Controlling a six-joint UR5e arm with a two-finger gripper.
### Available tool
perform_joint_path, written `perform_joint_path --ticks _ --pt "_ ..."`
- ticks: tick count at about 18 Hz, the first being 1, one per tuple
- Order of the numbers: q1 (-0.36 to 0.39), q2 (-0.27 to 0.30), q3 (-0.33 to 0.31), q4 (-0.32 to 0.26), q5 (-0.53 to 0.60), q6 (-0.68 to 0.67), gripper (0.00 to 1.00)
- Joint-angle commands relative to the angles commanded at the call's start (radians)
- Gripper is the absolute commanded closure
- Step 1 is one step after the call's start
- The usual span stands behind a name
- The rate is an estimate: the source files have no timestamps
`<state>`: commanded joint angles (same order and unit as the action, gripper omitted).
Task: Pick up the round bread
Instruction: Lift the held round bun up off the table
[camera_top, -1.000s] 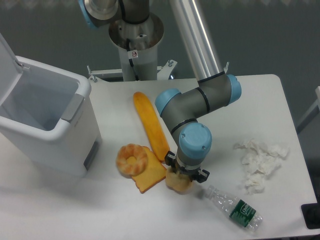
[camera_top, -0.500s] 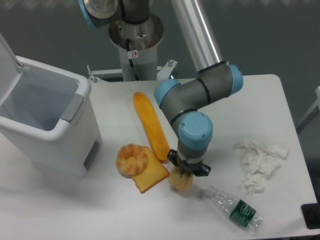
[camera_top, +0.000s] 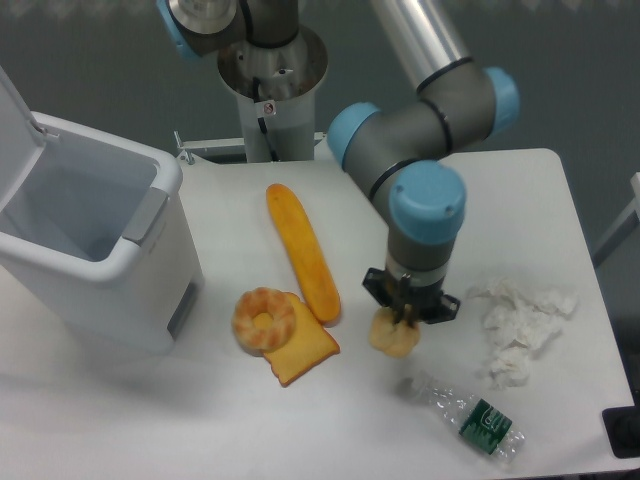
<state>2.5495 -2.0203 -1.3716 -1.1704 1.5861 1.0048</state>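
Observation:
The round bread (camera_top: 394, 336) is a small pale tan lumpy bun, held in my gripper (camera_top: 404, 318) and lifted clear of the white table (camera_top: 520, 210). Its shadow lies on the table below it. The gripper's fingers are shut on the top of the bun, so only the bun's lower part shows. The arm's wrist (camera_top: 426, 205) stands above it, right of the other breads.
A long orange baguette (camera_top: 303, 251), an orange-brown ring-shaped bread (camera_top: 264, 318) and a toast slice (camera_top: 300, 350) lie left of the gripper. A crushed plastic bottle (camera_top: 470, 416) lies front right. Crumpled white paper (camera_top: 520, 325) lies at right. A white bin (camera_top: 85, 240) stands at left.
The gripper has risen and moved right with the round bread in it, away from the toast slice and baguette. The other things have not moved.

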Motion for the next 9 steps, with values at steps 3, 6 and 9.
perform_joint_path --ticks 3,6,9 --pt "0.012 0.006 0.051 -0.032 -0.002 0.006 1.0" --pt "0.021 0.024 0.078 -0.09 -0.002 0.008 1.0" --pt "0.029 0.047 0.071 -0.118 -0.002 0.008 1.0"
